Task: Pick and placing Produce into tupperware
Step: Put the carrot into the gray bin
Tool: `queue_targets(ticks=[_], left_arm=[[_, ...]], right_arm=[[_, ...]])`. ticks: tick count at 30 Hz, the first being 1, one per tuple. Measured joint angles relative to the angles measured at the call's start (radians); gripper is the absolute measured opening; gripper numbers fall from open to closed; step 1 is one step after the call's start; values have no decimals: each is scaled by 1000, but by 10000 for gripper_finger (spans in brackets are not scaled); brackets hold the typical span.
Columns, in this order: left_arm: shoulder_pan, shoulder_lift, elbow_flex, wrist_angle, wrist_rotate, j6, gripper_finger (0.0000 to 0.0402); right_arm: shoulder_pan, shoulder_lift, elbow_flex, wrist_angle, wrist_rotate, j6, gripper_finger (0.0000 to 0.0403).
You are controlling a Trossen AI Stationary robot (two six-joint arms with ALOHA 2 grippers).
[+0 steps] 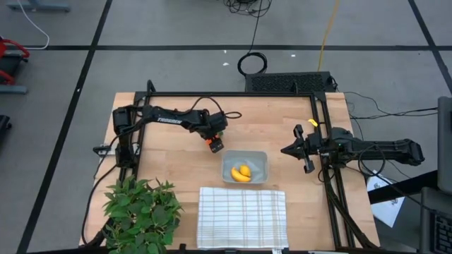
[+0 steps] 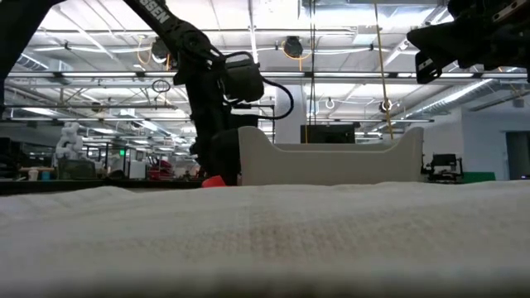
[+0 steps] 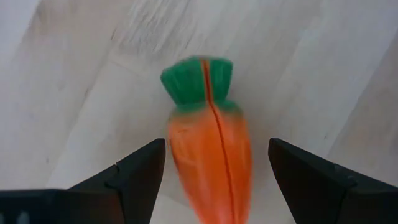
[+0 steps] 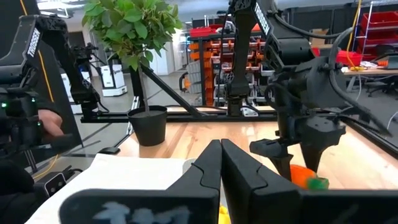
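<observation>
- The left hand [image 1: 215, 145] is lowered to the wooden table [image 1: 169, 166], just beside the far-left corner of the tupperware [image 1: 256, 161].
- In the left wrist view its fingers [image 3: 134, 171] are seen spread apart, with the carrot [image 3: 211, 158] lying between them. A gap is visible on each side of the carrot, so it is not clamped.
- The carrot is laid flat on the table, green top pointing away from the wrist camera. In the right wrist view it [image 4: 303, 176] is seen under the left hand [image 4: 292, 163]; in the low view only a small orange-red bit [image 2: 214, 181] is made out at the foot of the left arm.
- The tupperware is set on the table near the middle, just beyond the white checked cloth [image 1: 242, 217]. A curved yellow banana [image 1: 241, 176] and a second small yellow piece [image 1: 237, 170] are seen inside it, touching each other.
- In the low view the tupperware [image 2: 331, 163] is seen past the cloth [image 2: 265, 240], which fills the foreground.
- The right hand [image 1: 301, 149] is held above the table's right side, well apart from the tupperware. Its fingers [image 4: 208, 171] are pressed together, with nothing between them.
- A leafy green plant [image 1: 140, 212] is placed at the table's near-left corner.
</observation>
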Motion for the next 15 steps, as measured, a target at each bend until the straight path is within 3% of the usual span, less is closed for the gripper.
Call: queue_targets(ticks=[11,15], left_arm=[[-1,2,0,14,1,58,290],[-3,2,0,13,1,76,268]], right_arm=[[0,0,0,-6,0,-5,0],[0,0,0,-7,0,-5,0]])
